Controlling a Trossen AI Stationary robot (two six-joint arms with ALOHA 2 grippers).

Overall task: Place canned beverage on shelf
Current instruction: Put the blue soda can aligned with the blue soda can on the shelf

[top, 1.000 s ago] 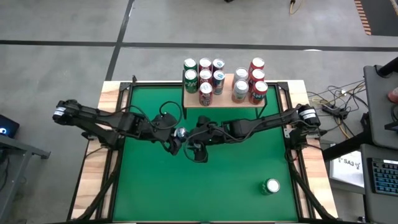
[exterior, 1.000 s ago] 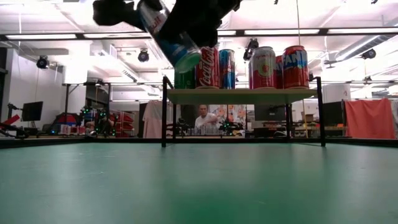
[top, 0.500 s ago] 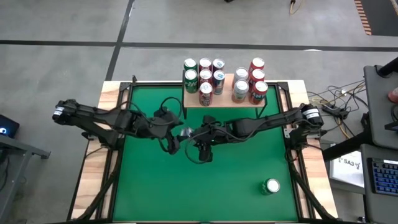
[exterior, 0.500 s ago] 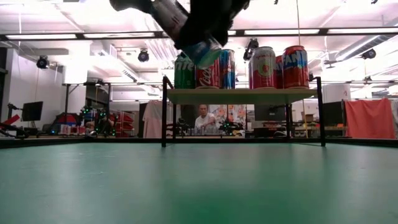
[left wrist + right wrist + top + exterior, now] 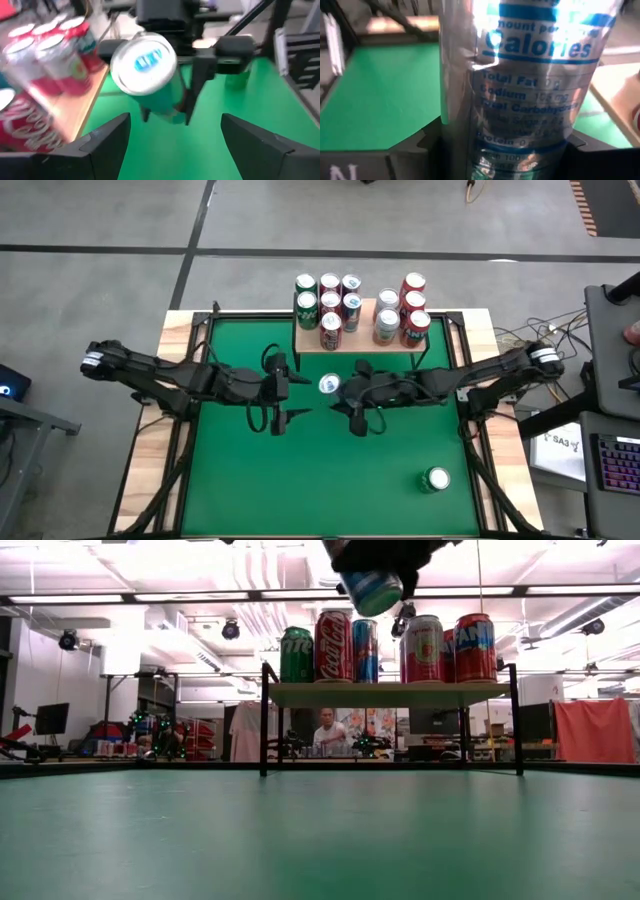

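Right claw [image 5: 341, 387] grips the can [image 5: 328, 385], held aloft and roughly upright just in front of the shelf [image 5: 366, 340]. Left claw [image 5: 287, 387] hangs open on the can's other side. Shelf is crowded: two clusters of cans [image 5: 330, 306], bare board between and along the near edge.

Right gripper [image 5: 335, 386] clamped (raised mid-table), left gripper [image 5: 283, 392] spread

held can [image 5: 372, 588]: top cut off by low view's edge
right hand [image 5: 500, 145]: fingers mostly hidden behind can
shelf cans [image 5: 40, 60]: blurred in left wrist view
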